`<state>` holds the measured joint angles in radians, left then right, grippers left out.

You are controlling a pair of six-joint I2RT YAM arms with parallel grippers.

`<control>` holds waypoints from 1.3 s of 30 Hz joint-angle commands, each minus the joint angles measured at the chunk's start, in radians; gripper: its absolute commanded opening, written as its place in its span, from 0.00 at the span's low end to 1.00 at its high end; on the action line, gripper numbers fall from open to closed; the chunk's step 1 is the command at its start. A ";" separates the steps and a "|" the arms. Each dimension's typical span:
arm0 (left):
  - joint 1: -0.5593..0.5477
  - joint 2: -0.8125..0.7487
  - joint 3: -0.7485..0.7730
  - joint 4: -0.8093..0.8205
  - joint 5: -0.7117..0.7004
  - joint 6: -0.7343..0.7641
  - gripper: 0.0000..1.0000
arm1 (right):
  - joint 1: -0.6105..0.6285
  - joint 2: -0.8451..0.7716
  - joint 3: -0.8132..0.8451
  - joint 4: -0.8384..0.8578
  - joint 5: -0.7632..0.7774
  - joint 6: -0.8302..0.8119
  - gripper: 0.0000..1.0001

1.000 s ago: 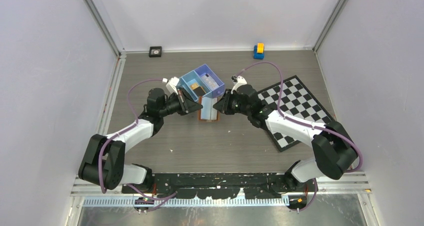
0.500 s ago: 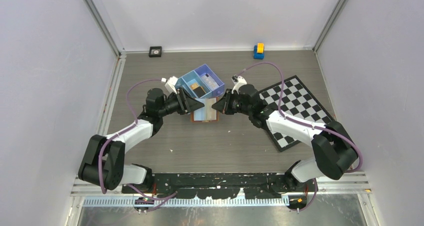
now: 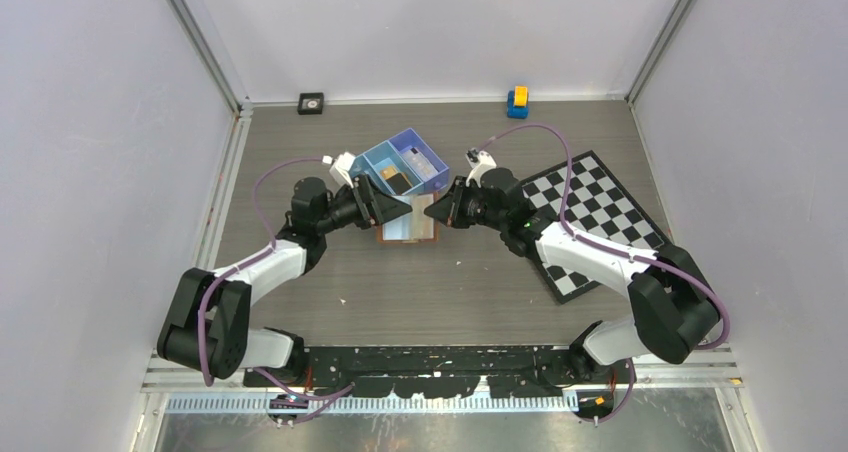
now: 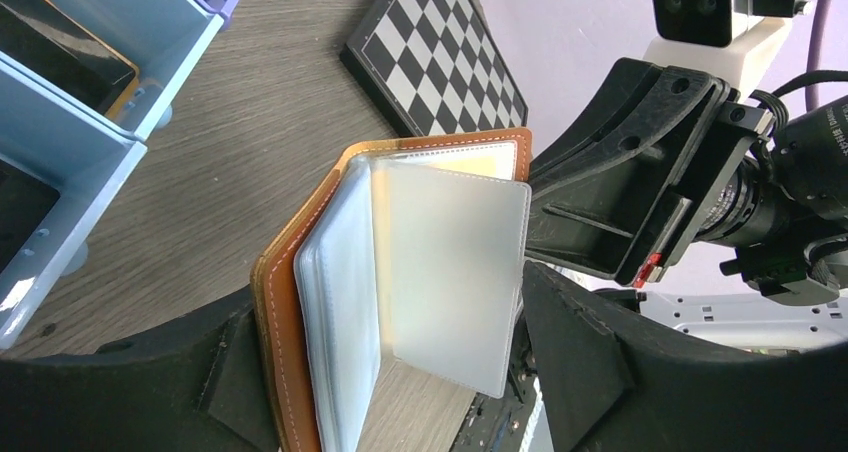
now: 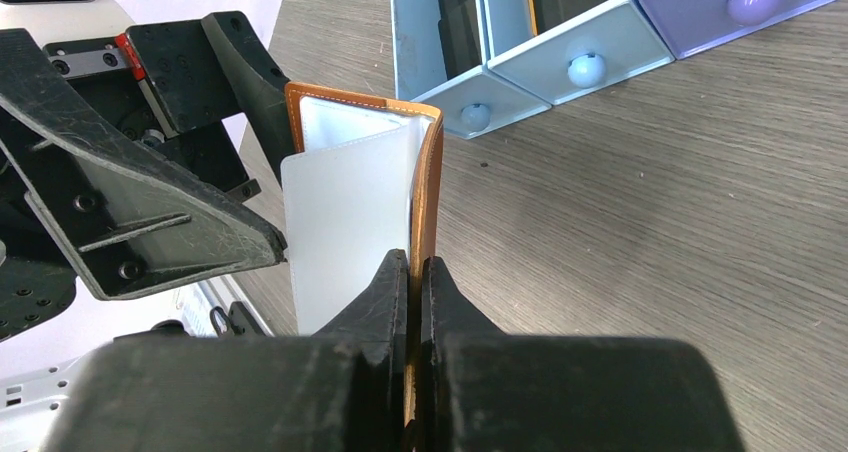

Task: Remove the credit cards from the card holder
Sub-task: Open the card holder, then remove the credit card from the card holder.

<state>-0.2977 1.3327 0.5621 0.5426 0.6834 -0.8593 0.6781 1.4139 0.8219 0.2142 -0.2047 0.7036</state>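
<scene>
My right gripper is clenched on one brown cover of the holder, pinching it at the edge and keeping it stood up off the surface, just in front of the tray. My left gripper is spread wide, with 1 finger on each side of the opened holder. It is not clamped on anything, though I cannot tell whether the far cover leans on a finger. A frosted sleeve fans out from the spine. I see no card plainly. There is only a yellowish tint behind the top sleeve, so I judge the cards are in their pockets.

The step in hand, as I read it, is getting the left fingers onto 1 card edge. I want the right grip firm and still, so the spine does not twist. I would bring the left fingers in narrow, aim at the open mouth of a sleeve rather than at its frosted face, and pull along the pocket, not across it. Pinching sleeve and card together would only drag the whole holder.

Against the overhead view from 1.0 s ago, the holder now shows about as long and sits in about the same place. The left gripper has opened in place to straddle it, and the right wrist has barely shifted.
</scene>
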 commanded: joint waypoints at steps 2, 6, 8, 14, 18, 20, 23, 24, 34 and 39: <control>0.005 -0.021 -0.018 0.112 0.033 -0.020 0.79 | -0.004 -0.047 0.014 0.042 0.000 -0.006 0.00; 0.005 -0.020 -0.029 0.158 0.045 -0.038 0.83 | -0.004 -0.046 0.019 0.026 0.013 -0.005 0.01; 0.004 -0.017 -0.032 0.189 0.056 -0.048 0.84 | -0.005 -0.041 0.027 0.005 0.026 -0.008 0.01; 0.005 -0.008 -0.003 0.089 0.051 -0.001 0.43 | -0.005 -0.053 0.016 0.039 -0.007 -0.009 0.00; 0.005 -0.005 0.011 0.053 0.044 0.013 0.16 | -0.005 -0.075 0.002 0.060 -0.018 -0.012 0.01; 0.005 -0.003 0.011 0.050 0.039 0.012 0.06 | -0.005 -0.083 -0.002 0.060 -0.016 -0.012 0.04; 0.006 -0.008 0.008 0.054 0.031 0.005 0.00 | -0.005 -0.085 -0.003 0.055 -0.008 -0.013 0.30; 0.006 -0.013 0.003 0.060 0.025 0.000 0.00 | -0.005 -0.083 -0.001 0.051 -0.004 -0.015 0.36; 0.046 -0.017 -0.033 0.128 0.020 -0.056 0.00 | -0.007 -0.082 -0.005 0.056 -0.007 -0.013 0.43; 0.055 -0.007 -0.031 0.119 0.021 -0.061 0.00 | -0.007 -0.087 -0.009 0.066 -0.016 -0.013 0.52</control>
<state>-0.2543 1.3327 0.5297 0.5945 0.6910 -0.9058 0.6712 1.3651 0.8150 0.2192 -0.2081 0.6914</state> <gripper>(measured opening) 0.057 0.509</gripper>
